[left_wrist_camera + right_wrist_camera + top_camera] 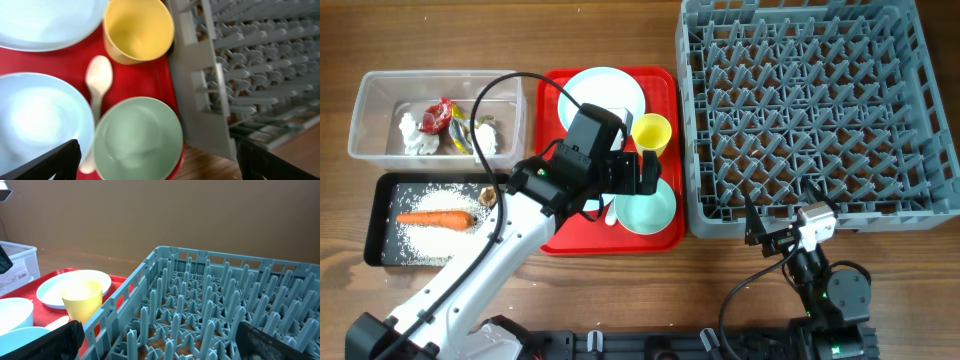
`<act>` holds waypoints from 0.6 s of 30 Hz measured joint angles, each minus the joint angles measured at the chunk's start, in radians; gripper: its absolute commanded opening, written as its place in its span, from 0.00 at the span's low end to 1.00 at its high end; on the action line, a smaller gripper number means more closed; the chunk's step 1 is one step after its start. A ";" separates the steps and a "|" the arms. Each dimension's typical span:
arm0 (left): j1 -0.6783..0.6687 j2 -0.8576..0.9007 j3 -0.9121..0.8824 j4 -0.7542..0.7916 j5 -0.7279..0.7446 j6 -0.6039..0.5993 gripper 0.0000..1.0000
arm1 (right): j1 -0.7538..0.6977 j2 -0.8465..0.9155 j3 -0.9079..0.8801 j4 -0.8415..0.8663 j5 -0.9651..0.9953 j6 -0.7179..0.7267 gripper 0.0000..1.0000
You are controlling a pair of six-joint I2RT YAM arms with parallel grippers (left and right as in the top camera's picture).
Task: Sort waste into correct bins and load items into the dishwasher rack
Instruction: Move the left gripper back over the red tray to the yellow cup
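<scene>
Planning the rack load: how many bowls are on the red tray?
2: a green bowl beside the rack, and a pale blue bowl across the spoon from it. The arm may hide more.

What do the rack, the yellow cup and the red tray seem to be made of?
Rack: grey moulded plastic, matte, judging by its peg lattice. Yellow cup: probably plastic, smooth, thin even wall, soft sheen. Red tray: likely plastic, smooth, one uniform colour.

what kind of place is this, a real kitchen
Probably a robot test bench staged as dish clearing, not a kitchen: a wooden table with a grey dishwasher rack, a red tray of dishes, and waste sorted into a clear tub and black tray.
</scene>
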 measured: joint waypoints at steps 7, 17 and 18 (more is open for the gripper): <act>0.000 0.000 0.000 0.026 -0.169 0.034 1.00 | 0.000 0.000 0.000 0.000 0.000 0.000 1.00; 0.034 0.010 0.000 0.088 -0.226 0.015 1.00 | 0.000 0.000 0.000 0.000 0.000 0.000 1.00; 0.034 0.019 0.000 0.115 -0.222 0.014 1.00 | 0.000 0.000 0.000 0.000 0.000 0.000 1.00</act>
